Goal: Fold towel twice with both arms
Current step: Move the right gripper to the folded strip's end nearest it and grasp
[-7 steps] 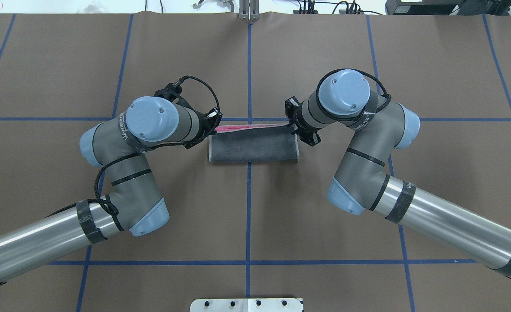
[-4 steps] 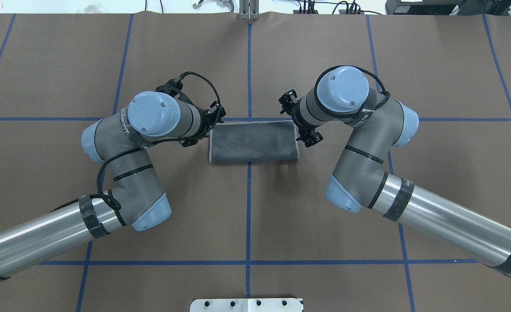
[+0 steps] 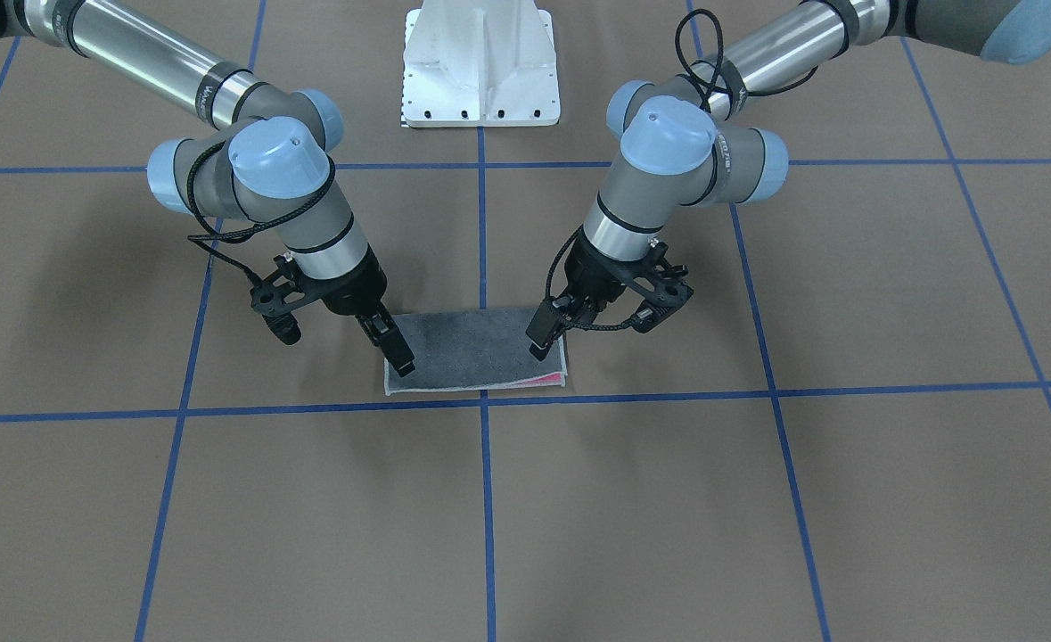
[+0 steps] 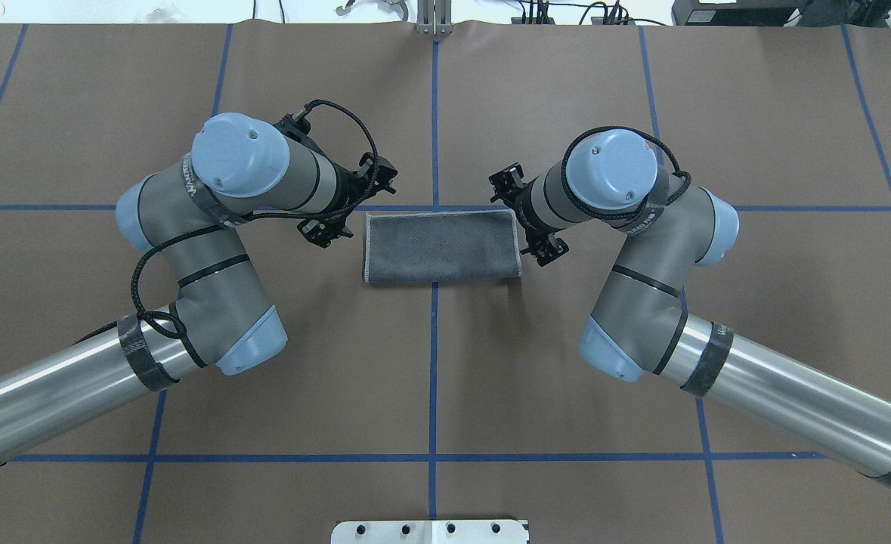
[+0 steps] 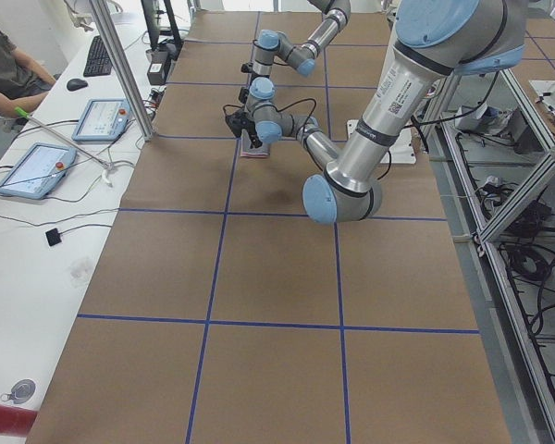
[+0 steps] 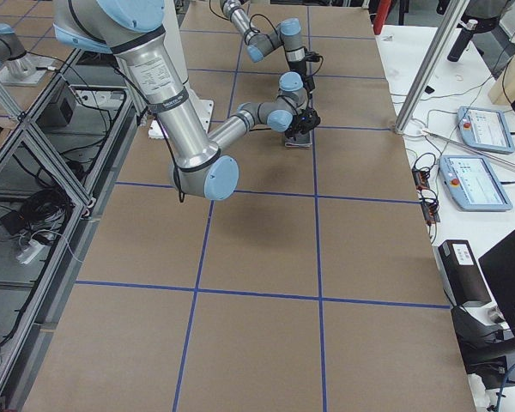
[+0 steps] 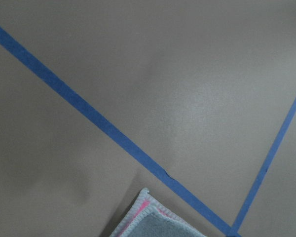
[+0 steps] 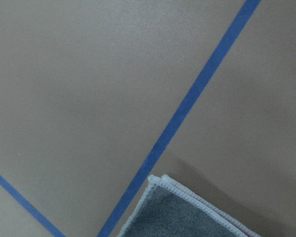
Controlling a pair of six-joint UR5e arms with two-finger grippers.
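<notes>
The towel [image 4: 442, 245] lies flat near the table's middle, folded once into a long rectangle, dark grey face up with a light grey hem. A thin pink edge shows at its far side in the front-facing view [image 3: 476, 352]. My left gripper [image 3: 547, 337] hangs just above the towel's left end, open and empty. My right gripper [image 3: 391, 346] hangs just above its right end, open and empty. From overhead both grippers are in plain view. Each wrist view shows one towel corner, left [image 7: 153, 224] and right [image 8: 177, 212], and no fingers.
Blue tape lines [image 4: 434, 113] divide the brown table cover into squares. The white pedestal base [image 3: 480, 62] stands at the robot's side of the table. Tablets [image 5: 28, 171] and a seated person are on the operators' bench beyond the table's far edge.
A second ago both grippers held the towel's raised far edge with pink showing. They let it go; it now lies flat, and both wrists have drawn outward and up.
</notes>
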